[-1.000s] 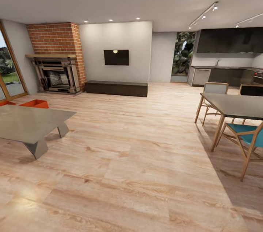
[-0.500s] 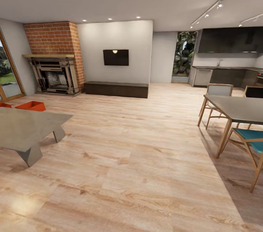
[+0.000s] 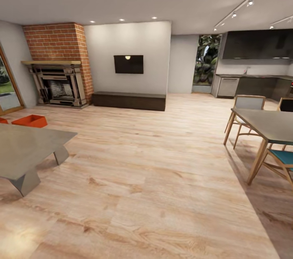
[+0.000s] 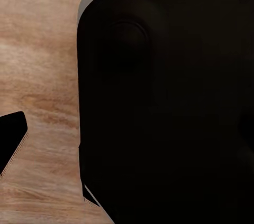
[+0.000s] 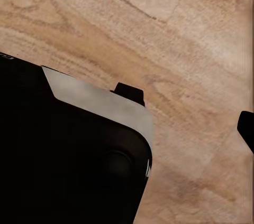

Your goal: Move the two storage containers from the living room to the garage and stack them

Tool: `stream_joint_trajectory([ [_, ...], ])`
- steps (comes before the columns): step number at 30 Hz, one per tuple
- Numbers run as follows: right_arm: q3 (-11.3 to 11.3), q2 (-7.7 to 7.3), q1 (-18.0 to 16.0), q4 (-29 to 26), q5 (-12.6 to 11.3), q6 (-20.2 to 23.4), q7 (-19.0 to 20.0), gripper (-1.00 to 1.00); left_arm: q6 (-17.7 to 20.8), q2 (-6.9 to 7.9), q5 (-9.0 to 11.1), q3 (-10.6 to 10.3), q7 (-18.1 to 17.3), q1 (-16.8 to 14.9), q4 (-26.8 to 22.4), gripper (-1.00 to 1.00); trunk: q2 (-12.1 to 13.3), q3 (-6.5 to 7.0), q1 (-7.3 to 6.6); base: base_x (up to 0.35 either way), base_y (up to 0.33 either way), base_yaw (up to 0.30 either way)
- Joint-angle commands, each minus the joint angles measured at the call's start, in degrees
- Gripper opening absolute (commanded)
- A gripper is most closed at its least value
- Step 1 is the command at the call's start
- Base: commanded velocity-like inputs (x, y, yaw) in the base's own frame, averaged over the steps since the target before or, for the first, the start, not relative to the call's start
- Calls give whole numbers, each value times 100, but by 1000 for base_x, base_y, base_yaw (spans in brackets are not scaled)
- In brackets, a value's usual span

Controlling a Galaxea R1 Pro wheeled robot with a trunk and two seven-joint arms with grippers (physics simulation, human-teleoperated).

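Room: this is the living room, with a light wood floor (image 3: pixel 154 177) running all the way to the far wall.
Far wall: a brick fireplace (image 3: pixel 57 67), a dark TV (image 3: pixel 128 64) and a long low bench (image 3: pixel 128 100) under it.
Right side: a dining table (image 3: pixel 266 122) with chairs (image 3: pixel 244 106), and a dark kitchen (image 3: pixel 254 63) behind them.
Left side: a low grey table (image 3: pixel 24 147) stands near the robot. Nothing sits on it.
Bins: one orange-red bin (image 3: pixel 29 121) sits on the wood floor just behind the low table. A bit of a second bin (image 3: pixel 2 120) peeks in at the left edge, beside the first.
Robot body: both wrist views look down at the wood floor and the robot's dark base (image 4: pixel 169 102).
Left tool: a dark tip (image 4: pixel 11 138) shows at the edge of its view. I cannot tell if the tool is apart or together.
Right tool: a dark tip (image 5: pixel 246 128) shows at the edge of its view. I cannot tell here either.
Task so far: nothing looks done. Both bins are on the living room floor, and neither is being held.
Left to do: go to the bins, pick them up, take them to the garage, and stack one on the other.
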Motion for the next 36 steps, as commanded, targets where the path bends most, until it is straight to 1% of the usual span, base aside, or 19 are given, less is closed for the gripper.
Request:
stream_joint_trajectory([
  [1,49,4,-4,11,-53,-25,-10,100,-10,-1,11,4,2,-2,0,100,-2,-6,3,322,0,0],
  [36,50,11,-4,13,-57,-25,-10,100,-10,-2,11,4,2,-2,0,100,-2,-6,3,322,0,0],
])
